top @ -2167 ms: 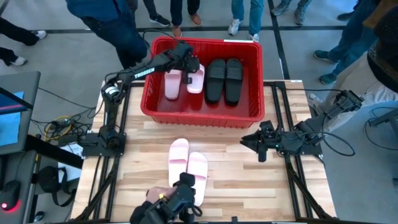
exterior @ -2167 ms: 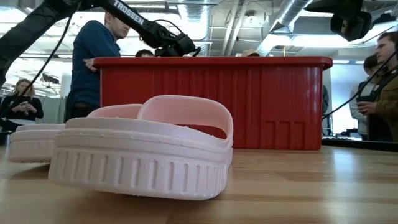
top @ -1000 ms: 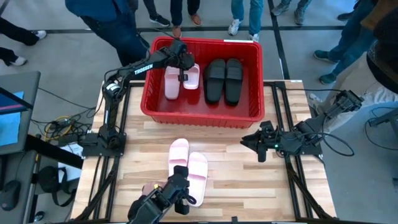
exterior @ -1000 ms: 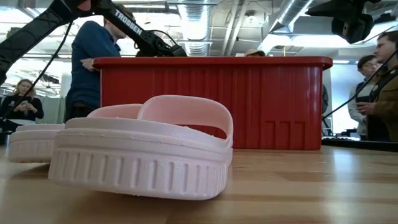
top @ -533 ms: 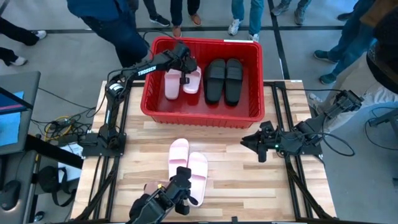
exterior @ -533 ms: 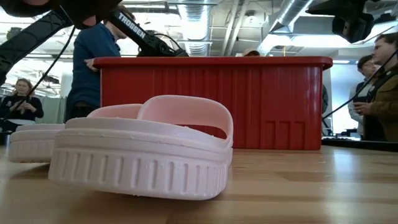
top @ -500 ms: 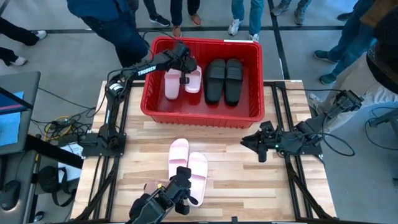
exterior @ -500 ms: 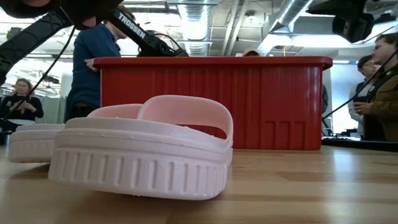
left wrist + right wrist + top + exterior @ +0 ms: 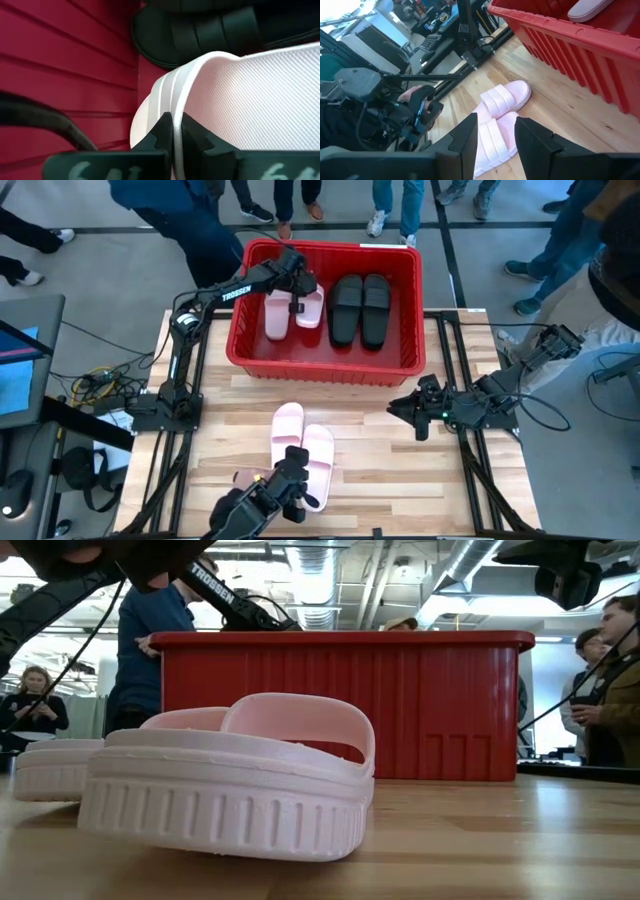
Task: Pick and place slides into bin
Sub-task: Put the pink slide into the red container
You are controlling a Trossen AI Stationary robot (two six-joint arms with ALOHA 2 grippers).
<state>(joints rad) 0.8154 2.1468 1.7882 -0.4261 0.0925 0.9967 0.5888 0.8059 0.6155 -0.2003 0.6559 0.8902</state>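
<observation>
The left gripper [image 9: 298, 304] is inside the red bin [image 9: 250, 350], clamped on the edge of a pink slide [image 9: 260, 95] beside two black slides [image 9: 360, 308]. The right gripper [image 9: 404, 408] waits with fingers apart, off the bin's front right corner. Two pink slides [image 9: 302, 448] lie on the table [image 9: 400, 480] before the bin.

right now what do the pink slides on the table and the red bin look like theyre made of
The pink slides look like matte foam or soft rubber: thick one-piece soles with moulded side ribs and no shine. The red bin looks like rigid moulded plastic, with ribbed walls, a rolled rim and a slight sheen. Neither can be confirmed by look alone.
</observation>
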